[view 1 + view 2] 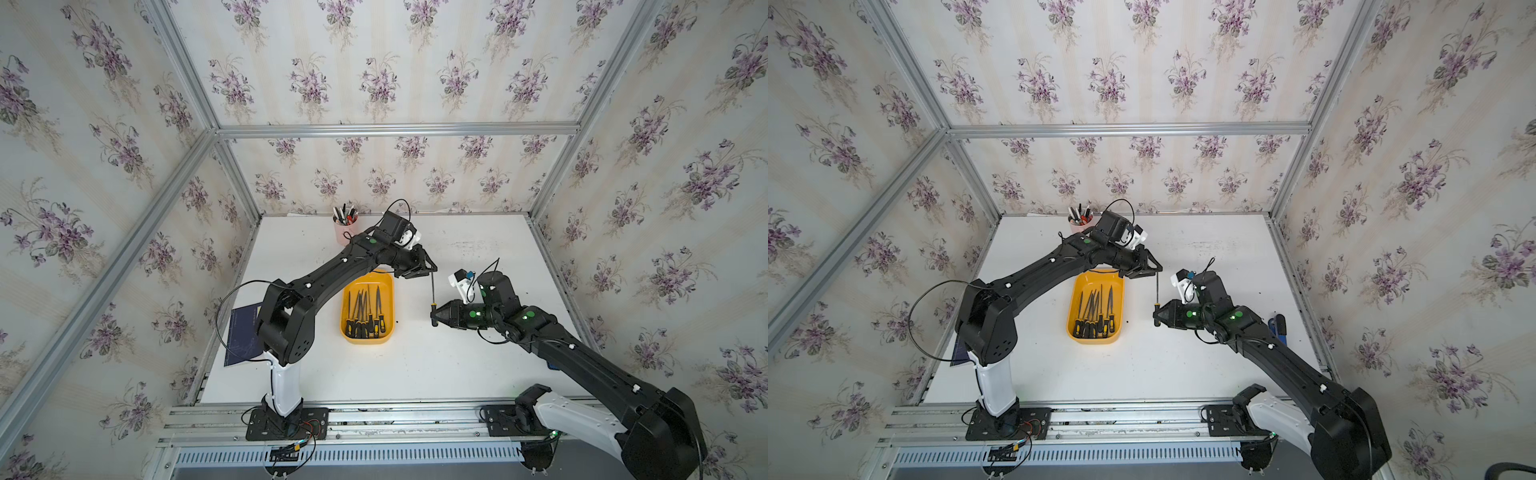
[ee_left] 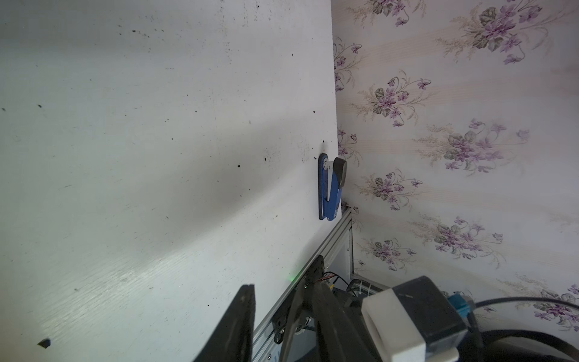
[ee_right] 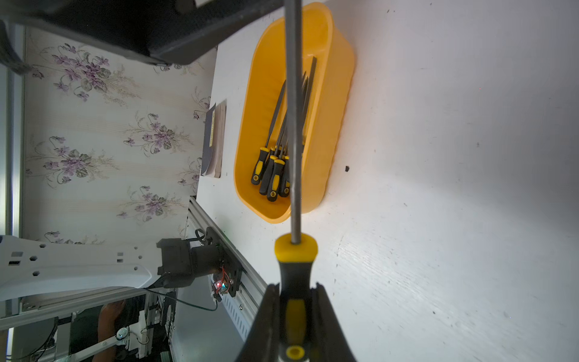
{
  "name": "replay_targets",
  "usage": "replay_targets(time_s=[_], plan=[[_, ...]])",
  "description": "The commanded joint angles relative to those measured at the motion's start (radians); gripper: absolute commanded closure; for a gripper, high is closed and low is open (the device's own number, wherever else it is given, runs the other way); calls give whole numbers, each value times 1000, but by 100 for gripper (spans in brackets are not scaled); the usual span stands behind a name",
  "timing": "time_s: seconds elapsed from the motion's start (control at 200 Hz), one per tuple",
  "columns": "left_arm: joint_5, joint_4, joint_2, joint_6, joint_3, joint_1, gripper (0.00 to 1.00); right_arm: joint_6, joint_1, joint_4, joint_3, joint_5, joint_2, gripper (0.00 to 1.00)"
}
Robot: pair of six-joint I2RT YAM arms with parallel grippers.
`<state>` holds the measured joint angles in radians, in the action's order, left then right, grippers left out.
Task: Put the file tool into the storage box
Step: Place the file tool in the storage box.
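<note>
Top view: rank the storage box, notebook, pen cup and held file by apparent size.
1. Storage box.
2. Notebook, though the left arm hides part of it.
3. Held file and pen cup: unsure. The file is longer but far thinner, and the cup stands farther away.

Walls (image 1: 374, 75) papered cream-striped with purple flower bouquets, all sides. Aluminium frame bars (image 1: 395, 129) along corners and edges. White table (image 1: 415, 374), scuffed, dark specks. Metal rails (image 1: 395, 409) at front edge. Light even, soft shadows.
</note>
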<state>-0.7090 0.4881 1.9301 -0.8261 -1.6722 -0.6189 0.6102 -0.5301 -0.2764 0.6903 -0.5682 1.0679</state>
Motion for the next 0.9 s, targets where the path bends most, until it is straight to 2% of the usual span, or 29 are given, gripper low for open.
replay_targets(time_s=[0.0, 0.335, 0.38, 0.42, 0.455, 0.505, 0.53, 0.56, 0.649, 0.739, 0.899], plan=[[12, 44, 17, 36, -18, -5, 65, 8, 0, 27, 4, 2, 7, 100], [38, 136, 44, 91, -50, -7, 99, 3, 1, 42, 14, 3, 49, 100], [43, 156, 46, 104, -60, -7, 100, 1, 0, 46, 17, -1, 55, 100], [45, 171, 47, 115, -67, -7, 100, -2, 1, 45, 18, -5, 59, 92], [49, 185, 47, 127, -74, -4, 100, -6, 0, 45, 23, -8, 62, 78], [49, 208, 46, 143, -79, 3, 100, -13, 0, 37, 30, -5, 66, 52], [48, 216, 43, 150, -81, 7, 100, -17, -1, 28, 36, 3, 66, 42], [46, 231, 41, 159, -80, 17, 100, -25, -1, 16, 43, 13, 65, 35], [48, 279, 24, 199, -82, 55, 100, -52, 0, -15, 61, 35, 59, 23], [52, 335, -2, 252, -78, 105, 100, -68, -1, -37, 69, 44, 52, 18], [78, 429, -37, 340, -77, 211, 100, -78, -1, -55, 63, 45, 60, 17]])
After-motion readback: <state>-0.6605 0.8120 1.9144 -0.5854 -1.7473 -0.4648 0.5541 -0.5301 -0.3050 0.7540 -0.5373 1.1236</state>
